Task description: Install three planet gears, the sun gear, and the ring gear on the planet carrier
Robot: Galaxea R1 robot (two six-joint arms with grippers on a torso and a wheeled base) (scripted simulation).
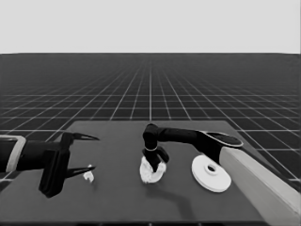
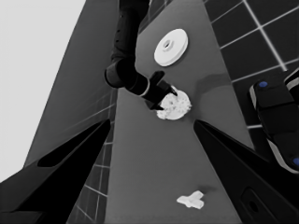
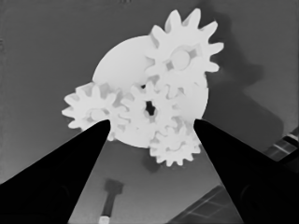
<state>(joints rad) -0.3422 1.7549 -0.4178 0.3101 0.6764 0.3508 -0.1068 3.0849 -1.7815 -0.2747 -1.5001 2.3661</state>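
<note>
near the middle of the counter [image 1: 117,197] lay the smaller round part [image 3: 121,65], flat, its axis pointing straight up. four gears sat on its top face: one gear [image 3: 149,109] over the central hole, and three more around it, meshed with its teeth. of those three, the first gear [image 3: 184,56] overhung the rim on one side, the second gear [image 3: 91,109] overhung it on another, and the third gear [image 3: 174,147] hung past the edge nearest the fingers. all four lay flat, like the disc beneath them.

the right tool [image 1: 157,160] hung directly over this stack, pointing down from an arm that reached in from the right. its fingers [image 3: 60,182] were spread, one at each side of the gear cluster, with nothing between them.

well to the right of the stack, the larger round part [image 1: 211,173] lay flat on the counter, its central hub facing up, apart from everything else.

over the counter's left end, the left tool [image 1: 82,153] waited with its fingers wide apart. a thin white piece [image 1: 88,176] lay on the counter just beside its lower fingertip, not gripped.
</note>
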